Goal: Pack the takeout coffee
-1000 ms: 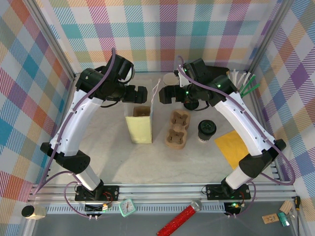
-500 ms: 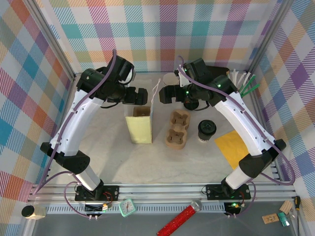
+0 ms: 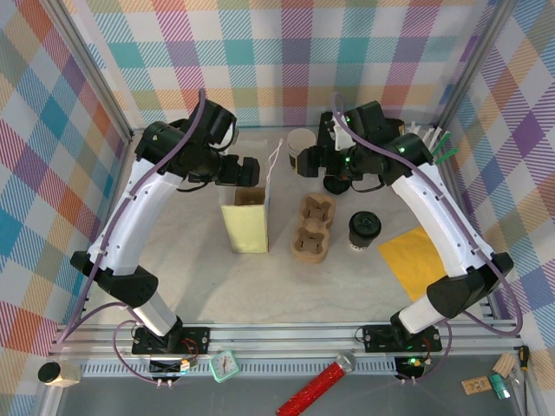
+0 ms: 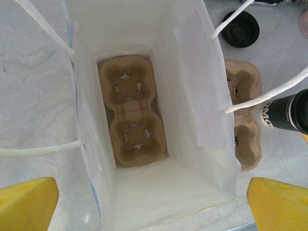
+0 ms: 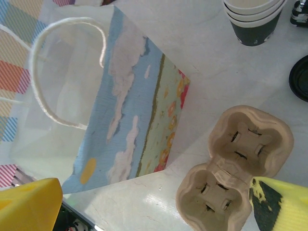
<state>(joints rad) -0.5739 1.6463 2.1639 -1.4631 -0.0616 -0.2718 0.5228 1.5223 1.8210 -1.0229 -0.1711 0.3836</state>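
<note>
We see the takeout coffee (image 3: 364,230) standing upright on the counter (image 3: 260,286) with its black lid on. It sits just right of a loose cardboard cup carrier (image 3: 312,227) and just left of a yellow sheet (image 3: 414,258). It is well apart from both arms, and nothing touches it.

Left of the loose carrier, a paper bag (image 3: 247,221) stands open with its white handles up. From the left wrist view we look straight down into it. A second two-cup carrier (image 4: 132,118) lies flat on the bottom of the bag, and both its wells are unfilled.

The left fingers (image 4: 29,204) hang above the bag's mouth, spread wide apart and holding nothing. The right fingers (image 5: 29,204) are also wide apart with nothing between them. They hover over the far part of the counter, with the bag's printed side on one side of them and the loose carrier on the other.

A stack of lidless, pale-rimmed paper cups (image 3: 301,143) stands near the back wall. A loose black lid (image 4: 240,29) lies on the counter beyond the loose carrier.
</note>
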